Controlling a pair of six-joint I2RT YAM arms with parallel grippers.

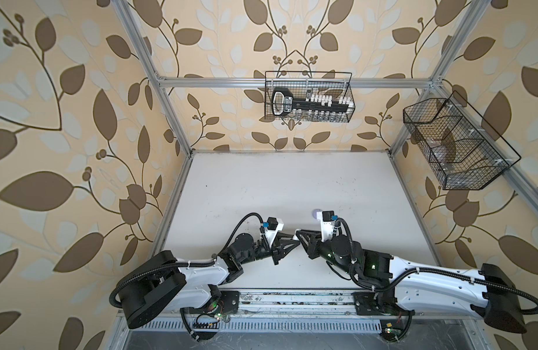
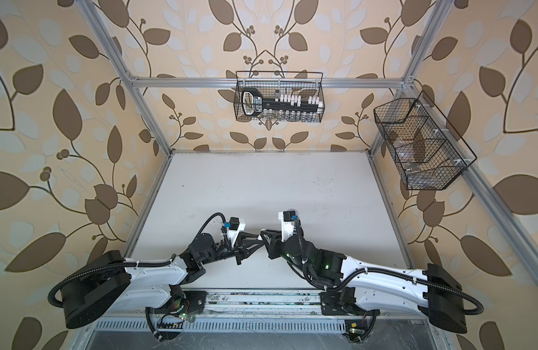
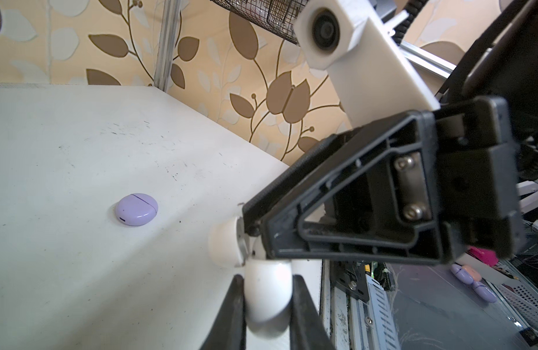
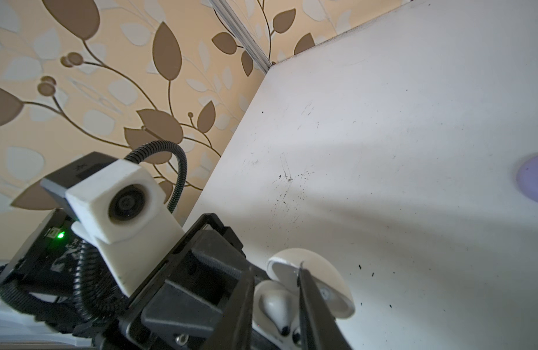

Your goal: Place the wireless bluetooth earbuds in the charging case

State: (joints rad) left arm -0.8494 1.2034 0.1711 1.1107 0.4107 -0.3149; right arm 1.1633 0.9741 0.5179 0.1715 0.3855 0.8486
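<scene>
Left jaws: you have them clamped on the open white case [image 3: 267, 306].
Right jaws: narrow, straddling a white earbud [image 4: 276, 303] sitting in that case; grip unclear.
Lilac case [image 3: 136, 209]: closed, on the counter [image 3: 64, 151].

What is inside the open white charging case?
In the right wrist view, a white earbud lies in the white charging case. The right gripper covers the rest of the inside, so a second earbud cannot be confirmed.

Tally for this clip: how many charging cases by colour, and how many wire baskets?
white charging case: 1
lilac charging case: 1
wire baskets, back and right side: 2
Total: 4
</scene>
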